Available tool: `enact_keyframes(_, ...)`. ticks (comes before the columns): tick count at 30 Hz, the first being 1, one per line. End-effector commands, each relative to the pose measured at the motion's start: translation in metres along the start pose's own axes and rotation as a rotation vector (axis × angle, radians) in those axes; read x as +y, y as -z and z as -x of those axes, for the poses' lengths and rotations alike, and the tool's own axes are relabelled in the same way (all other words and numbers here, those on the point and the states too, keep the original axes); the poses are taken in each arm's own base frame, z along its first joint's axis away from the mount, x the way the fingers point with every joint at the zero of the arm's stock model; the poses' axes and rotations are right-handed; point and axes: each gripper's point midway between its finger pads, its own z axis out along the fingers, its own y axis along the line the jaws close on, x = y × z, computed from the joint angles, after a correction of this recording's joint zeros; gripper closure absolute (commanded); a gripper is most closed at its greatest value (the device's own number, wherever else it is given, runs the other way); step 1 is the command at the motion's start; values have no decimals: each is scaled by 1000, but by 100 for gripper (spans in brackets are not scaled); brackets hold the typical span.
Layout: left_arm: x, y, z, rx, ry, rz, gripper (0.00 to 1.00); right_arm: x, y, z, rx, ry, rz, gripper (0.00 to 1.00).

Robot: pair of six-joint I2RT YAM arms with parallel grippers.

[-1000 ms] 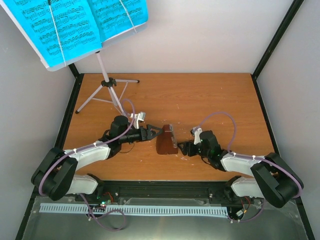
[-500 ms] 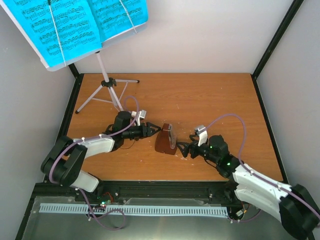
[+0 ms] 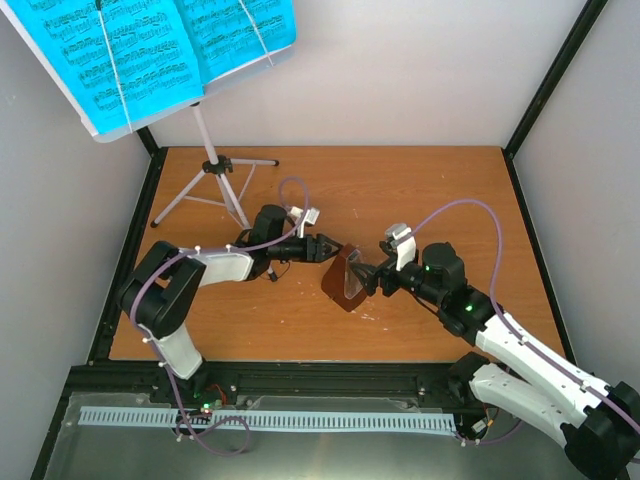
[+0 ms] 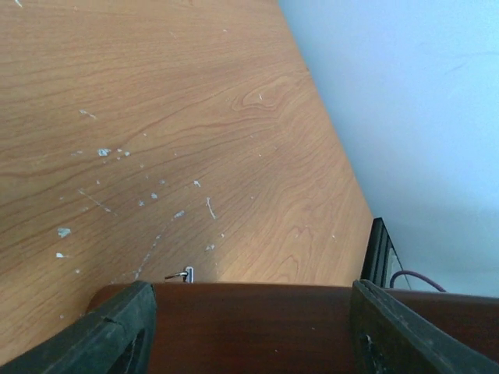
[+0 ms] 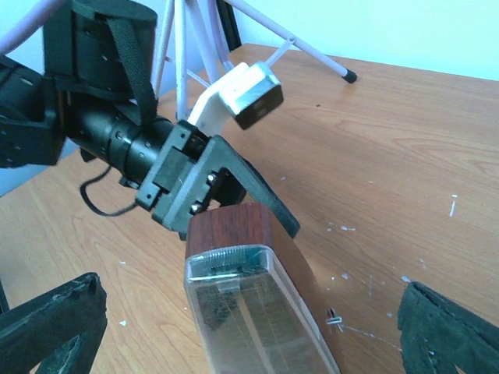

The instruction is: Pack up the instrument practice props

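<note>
The brown metronome (image 3: pixel 345 282) stood at the fingertips of my left gripper (image 4: pixel 249 319), just ahead of my right gripper (image 5: pixel 249 335), spread wide; nothing looked packed, with sheet music (image 3: pixel 150 50) and tripod music stand (image 3: pixel 215 165) well behind the left.

Brown metronome (image 3: pixel 338 289), cyan black-printed sheet music (image 3: pixel 150 55)
</note>
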Motion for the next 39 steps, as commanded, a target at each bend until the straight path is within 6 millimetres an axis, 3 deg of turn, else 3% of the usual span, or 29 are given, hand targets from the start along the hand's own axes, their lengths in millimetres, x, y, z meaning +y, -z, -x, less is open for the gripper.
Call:
enact_keyframes(1, -14, 24, 35, -124, -122, 53, 28, -4, 5, -1, 48, 42, -32, 0)
enact_keyframes(8, -23, 110, 75, -346, -216, 253, 2, 0, -12, -7, 143, 90, 11, 0)
enact_keyframes(14, -14, 193, 89, -439, -165, 267, 0, 2, -37, -6, 159, 137, 54, 4)
enact_keyframes(18, -6, 231, 95, -488, -172, 365, 1, -4, -53, -13, 165, 142, 48, 5)
enact_keyframes(22, 4, 250, 106, -501, -204, 506, 1, -4, -66, -24, 191, 130, 71, 8)
enact_keyframes(27, 24, 266, 104, -508, -222, 670, 1, -12, -71, -30, 199, 132, 39, 22)
enact_keyframes(33, 34, 267, 97, -521, -220, 699, 1, -40, -65, -38, 189, 126, -124, 39)
enact_keyframes(39, 27, 272, 100, -580, -243, 692, 1, -87, -53, -36, 163, 62, -410, 43)
